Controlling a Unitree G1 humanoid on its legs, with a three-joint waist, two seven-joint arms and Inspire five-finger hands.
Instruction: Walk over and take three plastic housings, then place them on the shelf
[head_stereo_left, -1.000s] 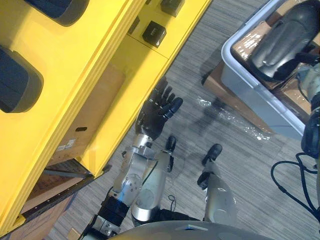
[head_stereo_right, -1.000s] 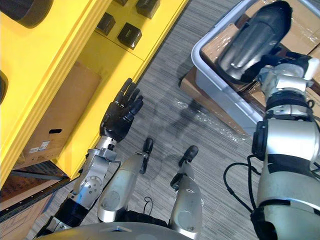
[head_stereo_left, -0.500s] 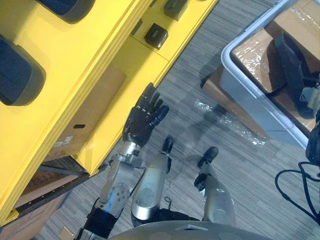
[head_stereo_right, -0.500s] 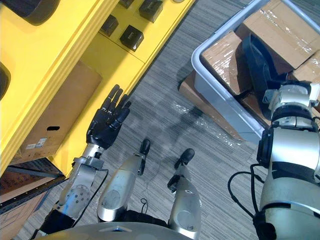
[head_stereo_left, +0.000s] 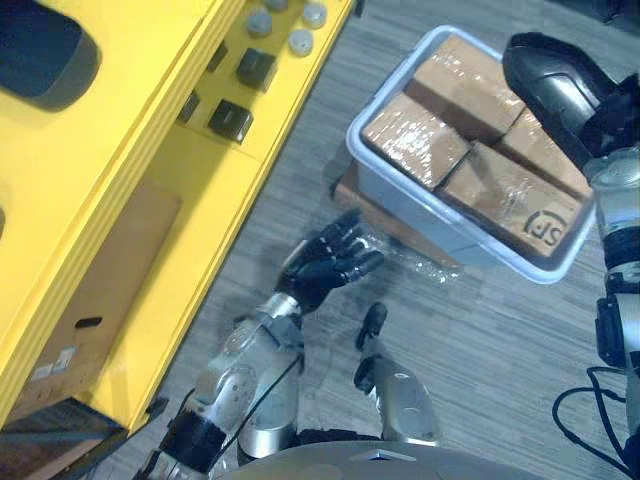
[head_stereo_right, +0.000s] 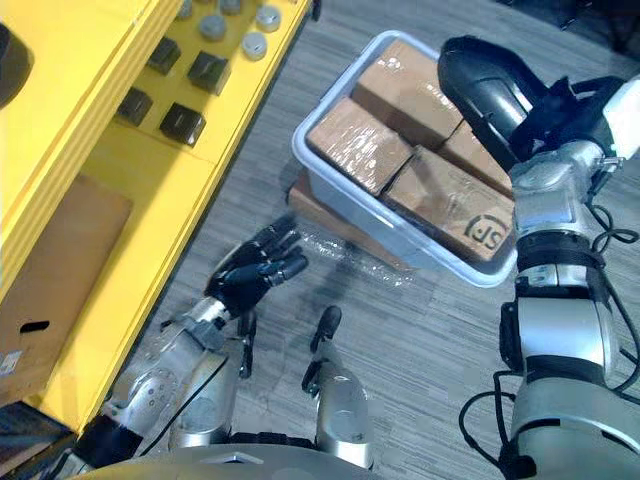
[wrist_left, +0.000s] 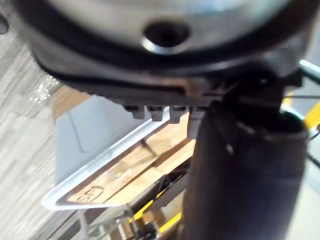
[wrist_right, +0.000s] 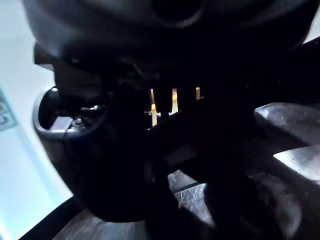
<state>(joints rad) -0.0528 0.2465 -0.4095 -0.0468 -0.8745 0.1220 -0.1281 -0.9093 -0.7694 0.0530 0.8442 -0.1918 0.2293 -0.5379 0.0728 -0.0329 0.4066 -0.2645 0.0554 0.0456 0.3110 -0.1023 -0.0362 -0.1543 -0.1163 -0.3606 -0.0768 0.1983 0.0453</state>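
My right hand (head_stereo_right: 562, 108) is raised at the far right, shut on a long dark plastic housing (head_stereo_right: 484, 82) that hangs above the far corner of the grey tote (head_stereo_left: 398, 192). Up close, the right wrist view shows its fingers (wrist_right: 200, 130) curled round the dark shell. My left hand (head_stereo_left: 326, 268) is open and holds nothing, low over the grey floor between the yellow shelf (head_stereo_left: 130, 140) and the tote. Another dark housing (head_stereo_left: 42, 55) lies on the shelf's upper level at the far left.
The tote holds film-wrapped cardboard boxes (head_stereo_left: 415, 135) and rests on a flat cardboard piece (head_stereo_right: 320, 222). Small black boxes (head_stereo_left: 230, 120) and grey discs (head_stereo_left: 300, 40) sit on a lower shelf level. A cardboard box (head_stereo_left: 100, 280) stands under the shelf. Bare floor lies between shelf and tote.
The camera has swung, so the shelf slid left and the whole tote came into sight. My left hand has moved away from the shelf. The right hand has closed on the housing.
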